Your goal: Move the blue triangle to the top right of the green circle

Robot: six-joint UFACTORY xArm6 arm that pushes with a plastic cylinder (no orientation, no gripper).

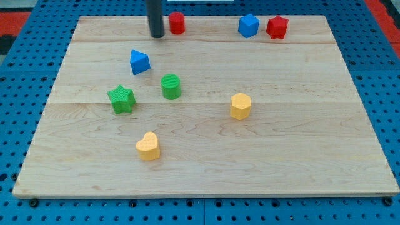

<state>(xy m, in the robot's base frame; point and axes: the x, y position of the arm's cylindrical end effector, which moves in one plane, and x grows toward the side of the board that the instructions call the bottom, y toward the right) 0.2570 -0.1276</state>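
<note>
The blue triangle (139, 61) lies on the wooden board at the upper left of the green circle (171, 86), a short gap between them. My tip (156, 35) is near the view's top, above and slightly right of the blue triangle and apart from it. It stands just left of a red block (177, 23).
A green star (121, 99) lies left of the green circle. A yellow heart (148, 146) is lower down. A yellow hexagon (240, 105) is to the right. A blue block (248, 25) and a red block (277, 27) sit at the top right. The board's edge (206, 196) borders blue pegboard.
</note>
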